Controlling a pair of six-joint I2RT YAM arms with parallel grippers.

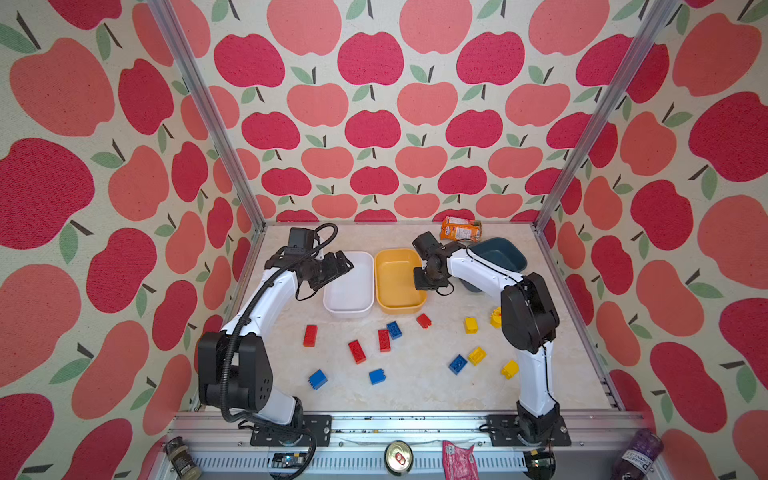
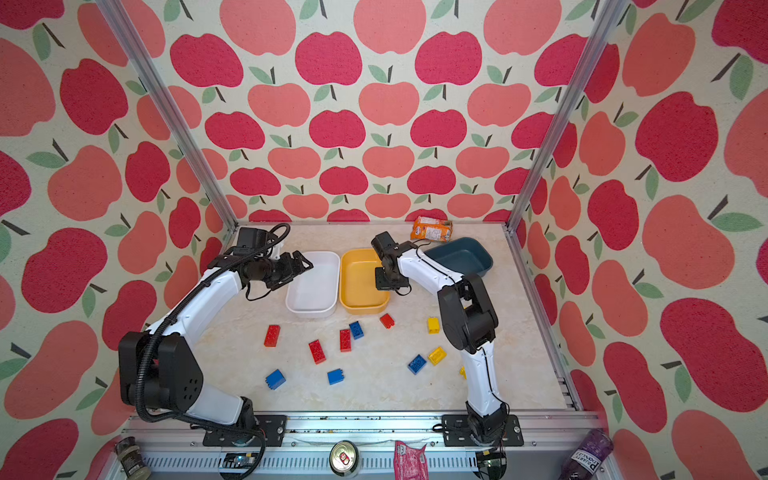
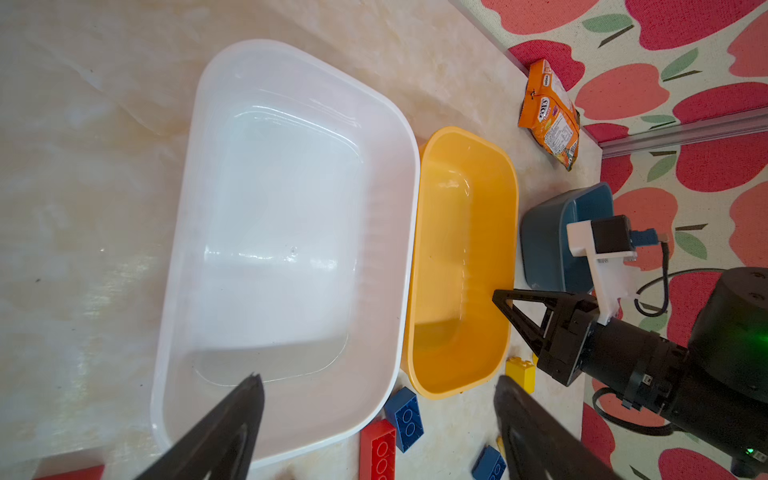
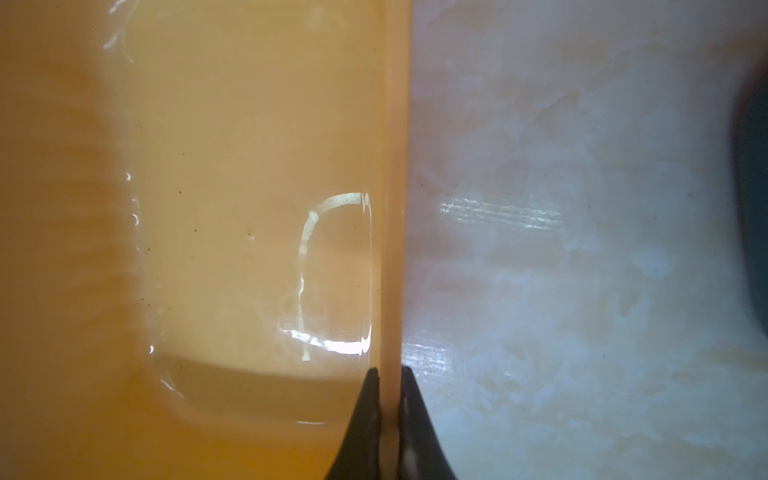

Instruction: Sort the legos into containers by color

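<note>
The empty yellow tub (image 1: 395, 280), with the white tub (image 1: 349, 291) just beside it, is pinched at its opposite rim by the right gripper (image 4: 389, 386), so I judge it best slid low and slowly, without tipping. The left gripper (image 3: 376, 384) hangs spread wide and empty on the white tub's far side from the yellow tub. All the bricks (image 1: 356, 351) lie loose in front of the yellow tub.

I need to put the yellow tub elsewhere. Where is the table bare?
Bare: the strip behind the white tub and yellow tub, left of the orange packet; also the front strip along the rail. Crowded: the legos scattered before the tubs.

apple-print walls (image 1: 374, 124) enclose a pale marbled tabletop (image 1: 415, 395), brightly lit.
</note>
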